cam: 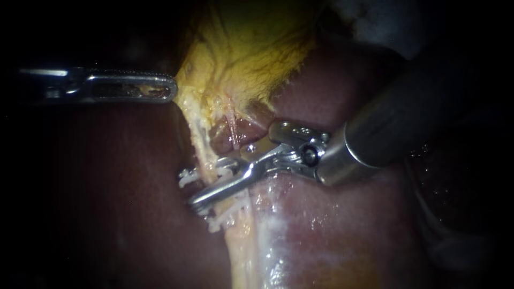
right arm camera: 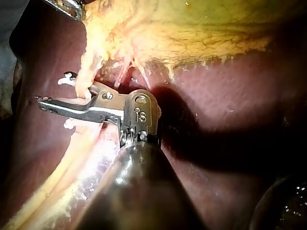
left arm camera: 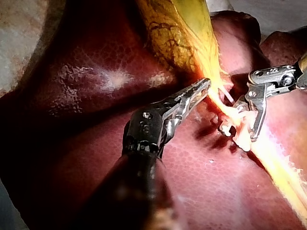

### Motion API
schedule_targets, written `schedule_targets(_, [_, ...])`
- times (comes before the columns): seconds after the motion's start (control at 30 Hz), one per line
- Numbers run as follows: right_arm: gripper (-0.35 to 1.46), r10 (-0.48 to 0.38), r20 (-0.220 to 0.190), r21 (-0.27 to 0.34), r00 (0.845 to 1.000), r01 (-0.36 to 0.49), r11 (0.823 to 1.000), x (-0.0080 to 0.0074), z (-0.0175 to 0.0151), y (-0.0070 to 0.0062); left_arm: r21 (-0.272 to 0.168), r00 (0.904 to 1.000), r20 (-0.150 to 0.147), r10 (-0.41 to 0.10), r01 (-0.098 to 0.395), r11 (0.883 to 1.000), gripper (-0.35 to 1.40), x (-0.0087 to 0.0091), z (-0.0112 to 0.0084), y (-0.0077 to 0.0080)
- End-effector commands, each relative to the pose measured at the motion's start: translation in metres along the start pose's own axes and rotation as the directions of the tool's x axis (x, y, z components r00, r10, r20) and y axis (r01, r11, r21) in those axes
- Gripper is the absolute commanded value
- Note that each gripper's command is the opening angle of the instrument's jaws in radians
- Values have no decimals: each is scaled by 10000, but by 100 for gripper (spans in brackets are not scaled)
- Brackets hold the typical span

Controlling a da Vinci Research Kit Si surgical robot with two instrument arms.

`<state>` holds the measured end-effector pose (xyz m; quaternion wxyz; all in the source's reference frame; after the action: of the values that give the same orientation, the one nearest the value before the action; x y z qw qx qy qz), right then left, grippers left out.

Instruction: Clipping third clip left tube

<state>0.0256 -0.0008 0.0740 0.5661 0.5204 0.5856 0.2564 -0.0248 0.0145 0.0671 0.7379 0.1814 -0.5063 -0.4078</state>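
Observation:
The yellow gallbladder (cam: 251, 43) hangs at the top, and the pale left tube (cam: 201, 144) runs down from its neck. My left instrument (cam: 170, 88) has its jaws shut on the gallbladder's edge and holds it taut. My right instrument (cam: 197, 202) reaches in across the left tube, with its long jaws open around it. Two white clips sit on this tube, one (cam: 186, 175) just above the jaws and one (cam: 214, 223) just below. In the right wrist view the jaws (right arm camera: 45, 103) cross the tube (right arm camera: 82, 88). The left wrist view shows both instruments (left arm camera: 206, 85) (left arm camera: 254, 136).
Dark red liver (cam: 107, 187) lies under and around everything. A thin pink tube (cam: 234, 131) runs beside the left tube, just above my right instrument's wrist. Pale glistening tissue (cam: 267, 246) continues downward below the clips.

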Motion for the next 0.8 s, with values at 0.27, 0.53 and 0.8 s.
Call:
schedule_targets(0.27, [48, 140, -68, -121, 9999, -141, 9998, 12, -1, -6, 1, 10000, -2, -1, 1, 10000, -35, 0, 0, 0])
schedule_targets(0.53, [5, 737, -14, -229, 9973, -737, 9970, 12, -4, -8, 1, 10000, -2, -1, 1, 10000, -35, 0, 0, 0])
schedule_targets(0.8, [-35, 1031, 13, -271, 9947, -1030, 9943, 12, -5, -8, 1, 10000, -2, -1, 1, 10000, -35, 0, 0, 0])
